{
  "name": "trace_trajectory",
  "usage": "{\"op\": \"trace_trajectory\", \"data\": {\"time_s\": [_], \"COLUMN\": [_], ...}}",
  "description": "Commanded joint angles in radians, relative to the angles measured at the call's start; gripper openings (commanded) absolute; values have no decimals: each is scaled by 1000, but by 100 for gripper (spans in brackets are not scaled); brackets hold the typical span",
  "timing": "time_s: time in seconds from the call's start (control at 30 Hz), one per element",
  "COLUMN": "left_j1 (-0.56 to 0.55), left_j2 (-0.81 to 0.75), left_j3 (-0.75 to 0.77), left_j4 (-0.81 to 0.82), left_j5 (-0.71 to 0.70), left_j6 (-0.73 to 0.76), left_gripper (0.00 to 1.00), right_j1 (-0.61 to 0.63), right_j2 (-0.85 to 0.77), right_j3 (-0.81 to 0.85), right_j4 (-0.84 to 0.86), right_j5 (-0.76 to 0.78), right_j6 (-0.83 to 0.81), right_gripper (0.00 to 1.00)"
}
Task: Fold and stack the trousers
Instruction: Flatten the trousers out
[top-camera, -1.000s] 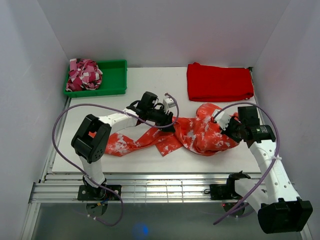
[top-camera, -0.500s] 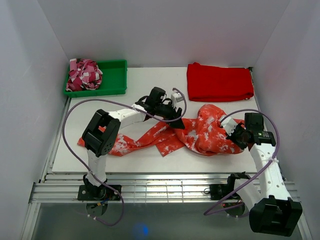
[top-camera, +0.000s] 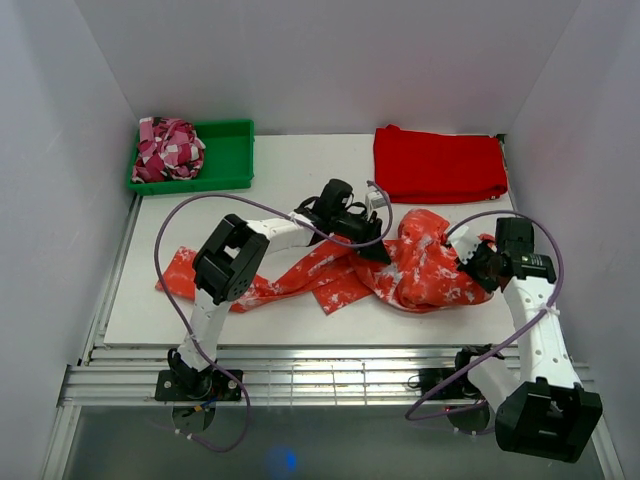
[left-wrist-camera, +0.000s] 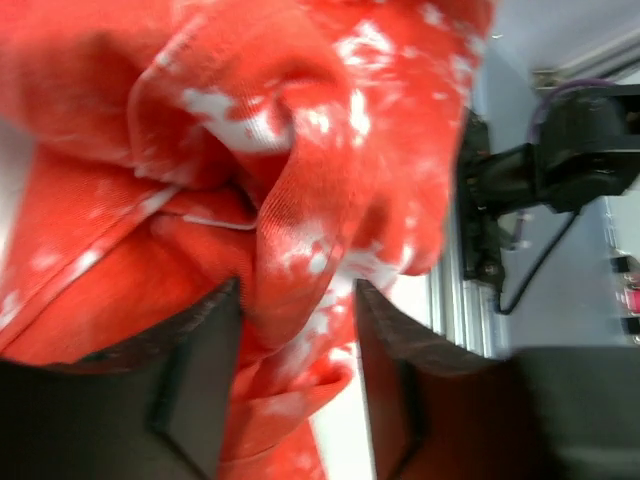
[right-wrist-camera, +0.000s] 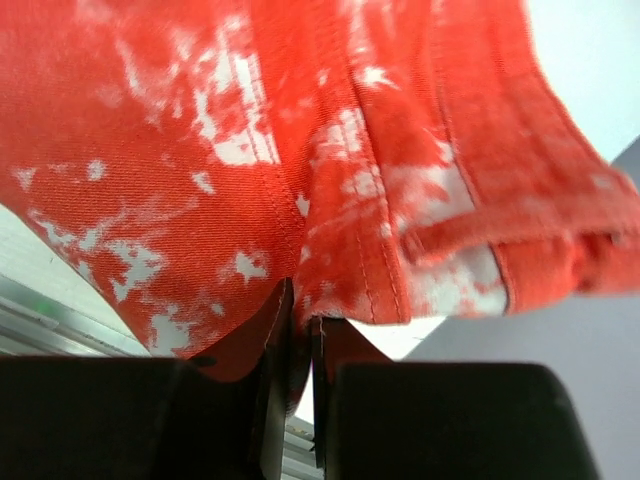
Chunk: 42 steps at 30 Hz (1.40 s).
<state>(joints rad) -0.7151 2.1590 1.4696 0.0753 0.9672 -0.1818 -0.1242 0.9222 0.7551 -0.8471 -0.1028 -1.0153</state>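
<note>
Looks like untangling: right tool (top-camera: 478, 262) pinches the trousers (top-camera: 420, 275) at three o'clock; left tool (left-wrist-camera: 295, 300), wide, straddles a fold and should clamp next.

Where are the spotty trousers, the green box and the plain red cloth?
spotty trousers (top-camera: 425, 268): top view, the bunched middle.
green box (top-camera: 228, 155): top view, its bare floor.
plain red cloth (top-camera: 438, 165): top view, its middle.
</note>
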Motion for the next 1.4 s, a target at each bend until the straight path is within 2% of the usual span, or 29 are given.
{"op": "trace_trajectory", "data": {"time_s": [0.0, 0.03, 0.13, 0.17, 0.27, 0.37, 0.47, 0.57, 0.63, 0.73, 0.8, 0.87, 1.03, 1.1, 1.23, 1.3, 1.33, 1.37], "left_j1": [-9, -9, 3, 29, 112, 187, 218, 246, 255, 275, 275, 275, 275, 275, 267, 260, 259, 258], "left_j2": [-19, -24, -51, -80, -145, -224, -237, -342, -419, -435, -427, -421, -352, -344, -367, -379, -390, -402], "left_j3": [32, 32, 52, 60, 98, 168, 238, 148, 147, 250, 368, 428, 734, 785, 808, 793, 754, 724], "left_j4": [130, 142, 127, 101, 54, -67, -219, -105, -85, -94, -98, -44, -37, 3, 72, 58, 52, 46], "left_j5": [142, 140, 76, 53, -52, -135, -122, -204, -270, -407, -508, -557, -688, -712, -740, -775, -777, -762], "left_j6": [-97, -113, -130, -134, -131, -58, 42, -7, 27, 68, 149, 241, 376, 445, 563, 584, 543, 515], "left_gripper": [54, 42, 15, 0, 0, 0, 0, 0, 0, 0, 0, 0, 0, 0, 0, 0, 0, 0], "right_j1": [-5, -5, -5, -5, -5, -5, -5, -3, -2, 23, 46, 63, 101, 119, 260, 342, 445, 495], "right_j2": [50, 62, 122, 147, 200, 250, 280, 270, 248, 279, 323, 395, 524, 533, 489, 478, 465, 455], "right_j3": [139, 198, 312, 396, 578, 697, 776, 788, 796, 858, 933, 1074, 1372, 1400, 1356, 1316, 1291, 1258], "right_j4": [57, 62, 92, 103, 140, 172, 161, 184, 284, 442, 535, 595, 778, 831, 1014, 1005, 984, 949], "right_j5": [-58, -86, -139, -152, -208, -273, -313, -336, -356, -361, -335, -310, -285, -278, -238, -251, -253, -249], "right_j6": [42, 59, 136, 155, 228, 282, 300, 316, 365, 460, 539, 590, 699, 699, 637, 565, 537, 484], "right_gripper": [8, 8, 8, 8, 8, 8, 8, 8, 8, 8, 8, 8, 8, 8, 8, 8, 8, 8]}}
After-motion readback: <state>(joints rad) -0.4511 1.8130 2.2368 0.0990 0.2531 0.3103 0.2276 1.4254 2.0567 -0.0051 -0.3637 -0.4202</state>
